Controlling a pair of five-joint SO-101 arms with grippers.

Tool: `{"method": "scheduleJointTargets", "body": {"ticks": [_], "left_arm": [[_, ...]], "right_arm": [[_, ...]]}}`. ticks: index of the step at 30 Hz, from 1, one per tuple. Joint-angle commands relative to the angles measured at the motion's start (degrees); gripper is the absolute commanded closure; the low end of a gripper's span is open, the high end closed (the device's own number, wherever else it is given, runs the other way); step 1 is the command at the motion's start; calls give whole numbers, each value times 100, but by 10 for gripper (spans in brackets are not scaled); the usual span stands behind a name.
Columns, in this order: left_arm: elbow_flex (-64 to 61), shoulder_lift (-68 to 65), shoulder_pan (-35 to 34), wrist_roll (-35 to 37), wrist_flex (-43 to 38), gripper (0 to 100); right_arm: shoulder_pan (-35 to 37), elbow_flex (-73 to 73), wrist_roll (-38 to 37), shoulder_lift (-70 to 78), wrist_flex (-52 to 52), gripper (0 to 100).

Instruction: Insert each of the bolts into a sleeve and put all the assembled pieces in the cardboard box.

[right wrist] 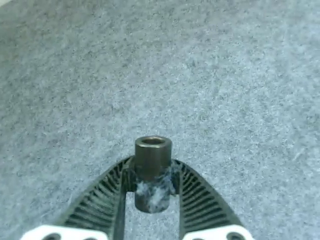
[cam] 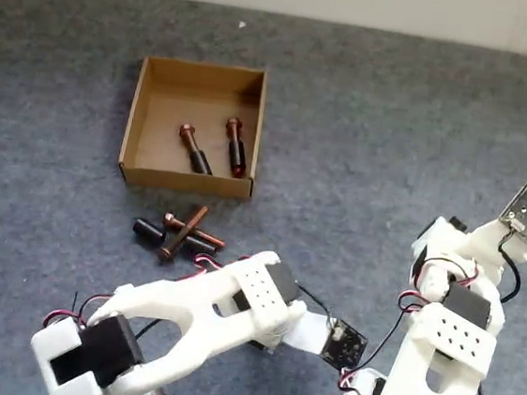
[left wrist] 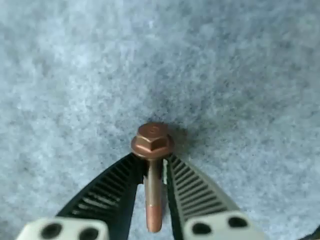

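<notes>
Both pincers loaded over grey carpet (cam: 393, 126); two pieces already boxed.
I find the left gripper (left wrist: 154, 161) clamped on a copper bolt (left wrist: 152, 142) by its shank, and the right gripper (right wrist: 152, 167) clamped on a dark sleeve (right wrist: 153, 150), bore open. The cardboard box (cam: 186, 183) holds two assembled pieces (cam: 196, 150) side by side. Just outside its near wall lie crossed loose bolts (cam: 184, 231) and a loose sleeve (cam: 148, 229), with the left arm (cam: 224, 307) close in front.

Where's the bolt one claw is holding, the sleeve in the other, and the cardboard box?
bolt (left wrist: 152, 142): left wrist view, on its hexagonal head.
sleeve (right wrist: 153, 166): right wrist view, on its side wall.
cardboard box (cam: 187, 182): high view, on its near wall.
</notes>
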State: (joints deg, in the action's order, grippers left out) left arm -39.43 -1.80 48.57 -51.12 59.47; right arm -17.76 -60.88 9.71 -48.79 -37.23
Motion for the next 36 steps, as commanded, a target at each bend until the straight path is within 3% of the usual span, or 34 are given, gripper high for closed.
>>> {"method": "scheduleJointTargets", "body": {"ticks": [1, 6, 13, 16, 22, 30, 36], "left_arm": [[198, 31, 57, 44, -273, 994], [207, 57, -145, 642, -176, 994], [207, 66, -391, 800, 554, 995], [154, 303, -479, 1415, 589, 995], [-549, 1815, -673, 1864, 554, 995], [-1147, 3776, -1789, 2787, 554, 994], [-1130, 4857, -2448, 3903, 563, 993]], "right_arm": [[-13, 66, 35, -180, 180, 995], [-13, 57, 35, -180, 180, 995], [-4, 40, 53, -180, 180, 995], [-4, 40, 53, -180, 180, 995], [-4, 31, 70, -198, 180, 995], [4, 57, 79, -233, 163, 995], [646, 40, 290, -242, 145, 995]]}}
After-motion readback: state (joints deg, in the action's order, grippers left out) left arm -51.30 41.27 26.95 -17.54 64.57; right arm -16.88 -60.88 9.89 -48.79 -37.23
